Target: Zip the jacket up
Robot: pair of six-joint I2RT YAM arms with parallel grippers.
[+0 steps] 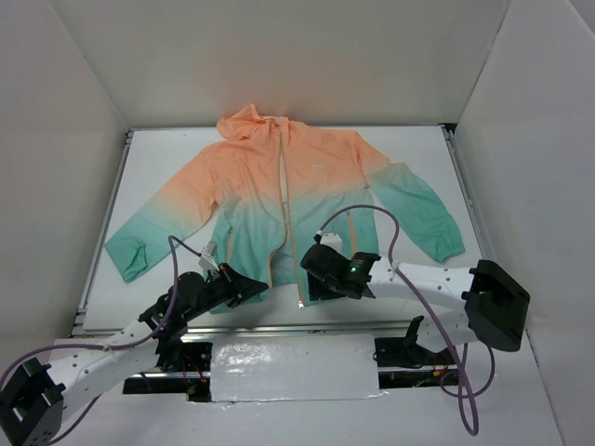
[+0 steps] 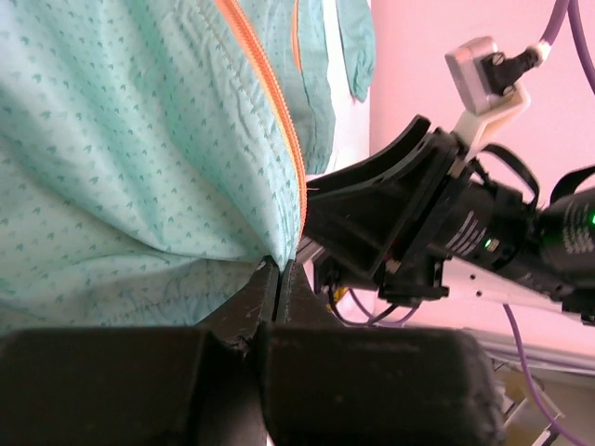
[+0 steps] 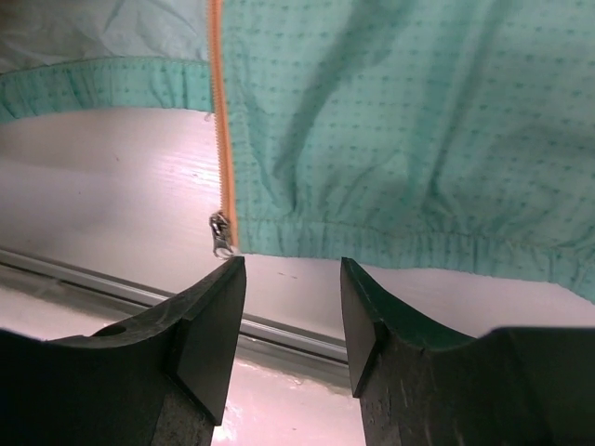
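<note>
One jacket point(image 1: 288, 200): I see it flat on the table point(image 1: 409, 149), front open
Chest mark point(image 1: 318, 167): white, unreadable
Left gripper point(image 2: 279, 271): clamped on the jacket hem
Right gripper point(image 3: 290, 279): parted, empty, near zipper pull point(image 3: 220, 232)

jacket point(image 1: 297, 195) spread flat on table point(image 1: 414, 149)

Both arms point(image 1: 429, 278) are white tubes with chunky black joints point(image 1: 497, 302). The right pincer point(image 3: 291, 279) has dark wedge fingers point(image 3: 209, 325), a little green LED point(image 1: 353, 270) just behind it, and a purple cable point(image 1: 372, 209) looping further back.
</note>
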